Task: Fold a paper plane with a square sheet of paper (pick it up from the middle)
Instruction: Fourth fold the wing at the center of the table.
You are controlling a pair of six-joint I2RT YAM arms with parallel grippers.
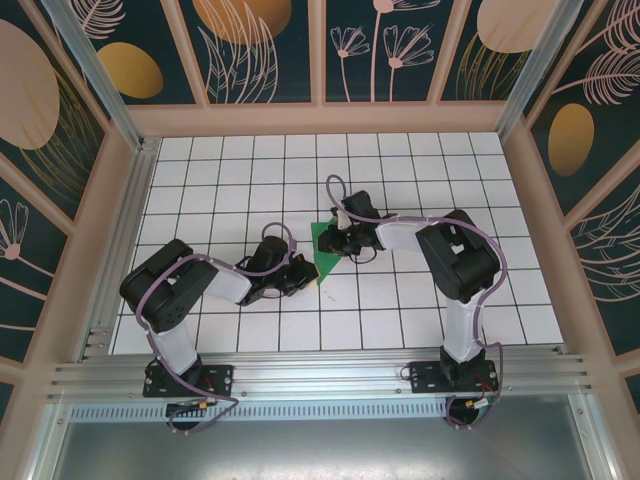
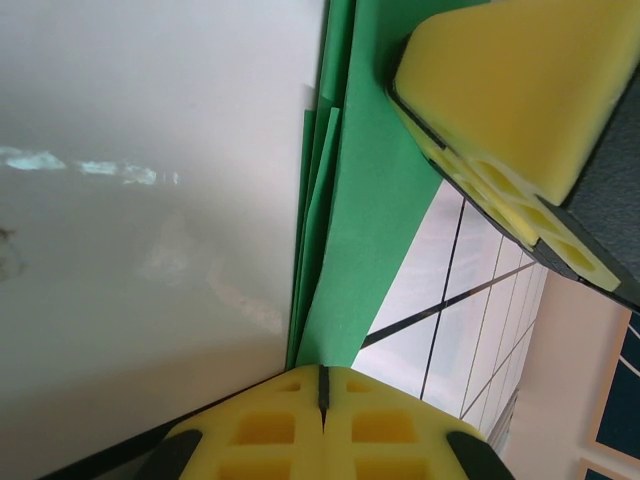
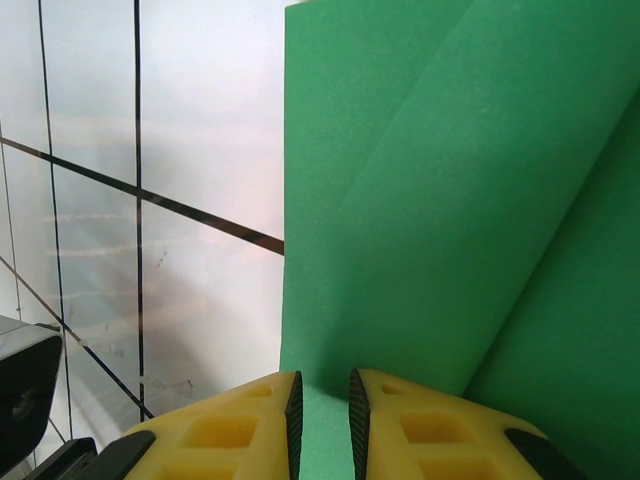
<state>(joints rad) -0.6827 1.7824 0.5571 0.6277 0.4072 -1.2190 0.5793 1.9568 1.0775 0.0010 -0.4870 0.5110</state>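
pinching at the left, the left gripper (image 2: 322, 400) has its yellow foam-padded fingers pressed flat together just where the stacked layers of the thin, bright green, partly folded sheet of paper (image 1: 324, 258) run into their seam. the sheet sits mid-table between the two arms. on its right, the right gripper (image 3: 320, 410) stands a narrow slit apart over the green, clamping nothing that shows. featherweight, limp and easily creased or torn, the paper looks best taken gently by its stacked folds, not by a lone flap. the white gridded tabletop (image 1: 420, 180) looks smooth and slick, so the sheet may skate. dark floral-print panelled walls (image 1: 250, 50) box the space in closely.
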